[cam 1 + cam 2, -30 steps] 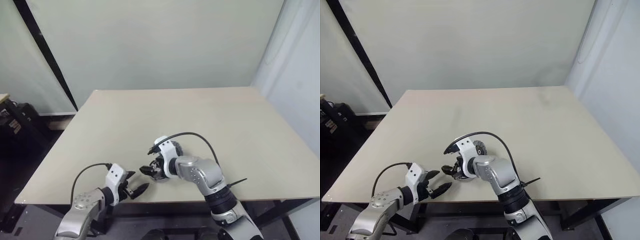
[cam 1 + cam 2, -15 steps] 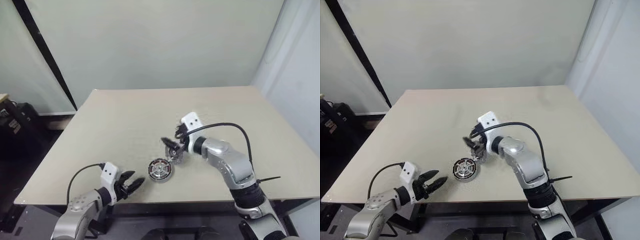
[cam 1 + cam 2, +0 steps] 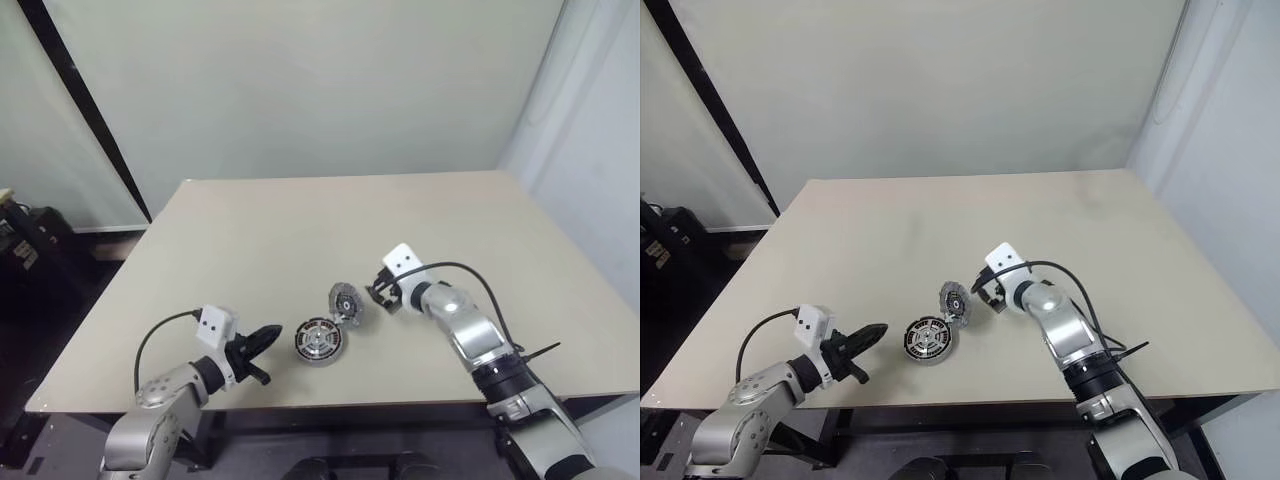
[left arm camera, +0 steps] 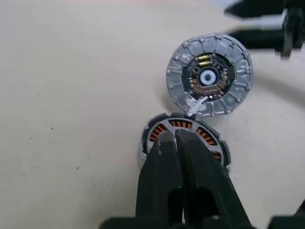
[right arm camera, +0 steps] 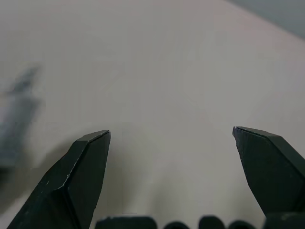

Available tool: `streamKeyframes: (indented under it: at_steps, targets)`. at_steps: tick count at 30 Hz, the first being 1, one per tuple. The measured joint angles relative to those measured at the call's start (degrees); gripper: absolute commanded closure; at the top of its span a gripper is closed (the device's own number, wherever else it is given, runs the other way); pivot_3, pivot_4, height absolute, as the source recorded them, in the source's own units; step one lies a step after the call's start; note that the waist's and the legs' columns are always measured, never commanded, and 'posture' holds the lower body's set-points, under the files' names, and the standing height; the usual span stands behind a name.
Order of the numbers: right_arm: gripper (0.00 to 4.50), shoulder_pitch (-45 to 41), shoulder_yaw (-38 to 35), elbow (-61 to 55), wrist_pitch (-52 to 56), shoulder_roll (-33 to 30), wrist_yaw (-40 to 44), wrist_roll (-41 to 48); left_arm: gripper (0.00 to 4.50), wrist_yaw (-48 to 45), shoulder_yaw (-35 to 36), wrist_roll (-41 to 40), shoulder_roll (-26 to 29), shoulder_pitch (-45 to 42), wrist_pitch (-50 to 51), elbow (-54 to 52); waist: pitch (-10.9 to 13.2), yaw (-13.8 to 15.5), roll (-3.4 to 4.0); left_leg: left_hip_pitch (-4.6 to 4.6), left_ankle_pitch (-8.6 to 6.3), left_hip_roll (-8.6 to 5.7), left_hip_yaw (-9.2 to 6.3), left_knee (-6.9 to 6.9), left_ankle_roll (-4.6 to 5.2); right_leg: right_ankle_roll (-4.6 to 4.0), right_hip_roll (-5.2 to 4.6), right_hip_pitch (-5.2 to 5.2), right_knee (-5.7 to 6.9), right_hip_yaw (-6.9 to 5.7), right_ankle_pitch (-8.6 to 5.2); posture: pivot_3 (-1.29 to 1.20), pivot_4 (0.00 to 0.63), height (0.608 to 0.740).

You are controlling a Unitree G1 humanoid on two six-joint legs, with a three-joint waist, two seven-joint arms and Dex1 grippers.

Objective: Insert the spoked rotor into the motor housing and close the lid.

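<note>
We see left gripper (image 4: 172,136) fingers pressed together just before motor housing (image 3: 320,341), right gripper (image 5: 171,136) fingers spread wide beside lid (image 3: 346,303)

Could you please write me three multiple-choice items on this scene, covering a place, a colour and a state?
1. Where is the lid?
A. Closed on top of the motor housing
B. Beside the motor housing, on the right gripper's side
C. At the table's far edge

2. What colour are the housing's windings?
A. Reddish copper
B. Blue
C. Green

3. How is the left gripper?
A. Wide open
B. Shut, empty
C. Shut on the lid

Answers:
1 B: the lid sits off the motor housing, towards the right gripper.
2 A: the windings look reddish copper.
3 B: the left gripper has its fingers together, holding nothing.
</note>
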Motion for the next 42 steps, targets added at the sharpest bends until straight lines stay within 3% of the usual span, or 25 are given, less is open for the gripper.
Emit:
streamKeyframes:
  at_steps: [12, 27, 42]
  targets:
    - [0.0, 6.19, 10.98, -3.46, 0.09, 6.88, 6.14, -1.15, 4.47, 0.07, 0.62, 0.01, 1.32, 0.57, 1.65, -0.92, 0.01, 0.14, 0.01, 0.14, -0.01, -0.02, -0.03, 0.08, -0.04, -0.11, -0.01, 0.08, 0.04, 0.0, -0.07, 0.0, 0.0, 0.74]
    - [0.0, 2.58, 7.03, 0.88, -2.2, 6.2, 12.63, 1.83, 4.47, -0.28, 0.39, 0.48, 2.22, 1.3, 1.54, -1.24, 0.01, 0.16, 0.0, 0.17, -0.01, -0.04, -0.04, 0.09, -0.04, -0.06, -0.01, 0.1, 0.04, 0.0, -0.04, 0.0, 0.0, 0.74]
    - [0.0, -8.07, 7.06, 13.74, -5.57, 2.57, 33.17, 3.94, 4.47, 0.32, 0.43, 0.48, 2.24, 5.9, 1.08, -3.7, 0.0, 0.01, 0.0, 0.19, -0.01, -0.03, -0.01, 0.04, -0.04, 0.0, 0.0, 0.12, 0.05, -0.01, 0.0, 0.0, 0.0, 0.74]
